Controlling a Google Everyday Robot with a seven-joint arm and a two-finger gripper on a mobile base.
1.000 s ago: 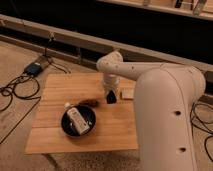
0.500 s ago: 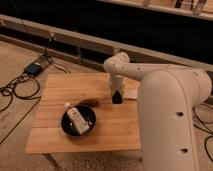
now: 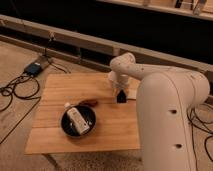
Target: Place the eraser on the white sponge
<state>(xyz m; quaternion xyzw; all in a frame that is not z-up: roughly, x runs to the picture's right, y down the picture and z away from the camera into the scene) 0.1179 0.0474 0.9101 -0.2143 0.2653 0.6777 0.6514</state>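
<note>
My gripper (image 3: 121,96) hangs from the white arm (image 3: 125,67) over the right part of the wooden table (image 3: 60,90), its dark tip close to the tabletop. A small dark shape at the tip may be the eraser, but I cannot tell it apart from the gripper. The white sponge (image 3: 133,93) shows as a pale patch just right of the gripper at the table's right edge, partly hidden by the robot's body.
A black bowl (image 3: 67,129) with a white bottle (image 3: 79,120) in it stands at the front middle of the table. A reddish-brown elongated thing (image 3: 89,102) lies behind the bowl. The robot's white body (image 3: 170,120) fills the right side. Cables and a box (image 3: 35,67) lie on the floor at left.
The gripper has moved a little to the right, staying beside the white sponge. The bowl and bottle have not moved.
</note>
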